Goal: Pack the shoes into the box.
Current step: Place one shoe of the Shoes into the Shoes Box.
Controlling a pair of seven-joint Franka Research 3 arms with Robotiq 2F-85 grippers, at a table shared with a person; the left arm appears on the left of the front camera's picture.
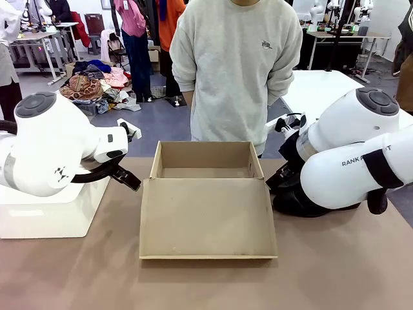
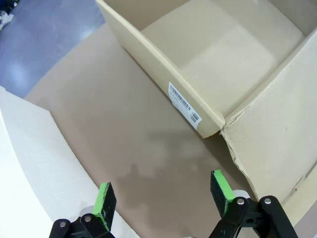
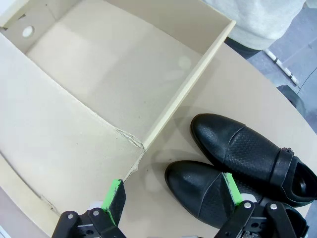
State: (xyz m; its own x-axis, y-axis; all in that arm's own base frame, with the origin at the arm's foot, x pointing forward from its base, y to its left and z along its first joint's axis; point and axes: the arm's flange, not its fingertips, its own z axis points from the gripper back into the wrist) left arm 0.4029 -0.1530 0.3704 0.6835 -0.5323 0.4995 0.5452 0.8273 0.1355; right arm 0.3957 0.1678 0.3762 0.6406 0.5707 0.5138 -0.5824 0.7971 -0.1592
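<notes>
The brown cardboard box [image 1: 205, 169] stands open in the middle of the table, nothing inside it, with its flap lid [image 1: 206, 216] lying flat toward me. The two glossy black shoes [image 3: 247, 148] sit side by side on the table just right of the box [image 3: 114, 64], toes pointing at its side wall; in the front view the shoes [image 1: 300, 205] show under my right arm. My right gripper [image 3: 173, 194] hangs open over the nearer shoe's toe [image 3: 198, 188]. Left of the box [image 2: 223, 54], my left gripper [image 2: 162, 193] is open above bare table by the box's corner.
A large white plastic box [image 1: 51, 213] stands at the table's left, close beside my left gripper. A person in a grey sweatshirt [image 1: 235, 64] stands at the far edge behind the box. The brown tabletop [image 1: 206, 284] in front of the flap is bare.
</notes>
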